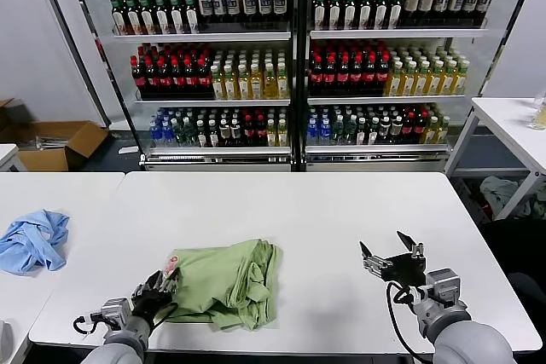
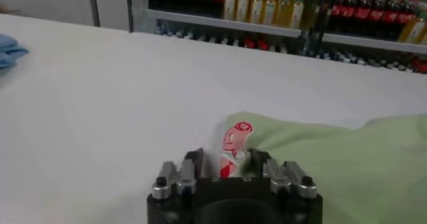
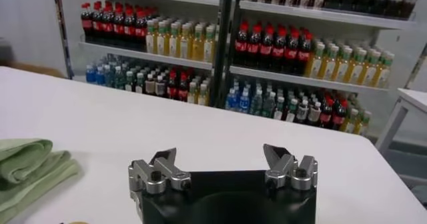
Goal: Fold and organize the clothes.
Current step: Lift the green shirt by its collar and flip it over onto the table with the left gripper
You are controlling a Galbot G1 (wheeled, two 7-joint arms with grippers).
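Both grippers are at the near edge of the white table (image 1: 324,210), closest to the head camera. On the robot's left, the left gripper (image 1: 162,283) is resting at the left edge of the shirt (image 1: 229,279), and its wrist view shows the two fingers (image 2: 189,171) closing in around a raised bit of cloth carrying the red-and-white print (image 2: 232,149). Cloth is lying between the jaws, but whether they are already pinching it or only flanking it I cannot tell.

That green shirt is lying bunched and partly folded on the table, near the front edge and a little left of centre, with thicker folds piling up along its right side.

Well apart to the right, the right gripper (image 1: 392,255) is hovering well above the bare tabletop, its jaws spread wide and grasping nothing; the shirt's edge is showing at the side of its wrist view.

Off on the neighbouring table to the far left, a crumpled blue garment (image 1: 32,240) is lying. Behind the tables, drink coolers (image 1: 294,57) full of bottles are standing against the wall.
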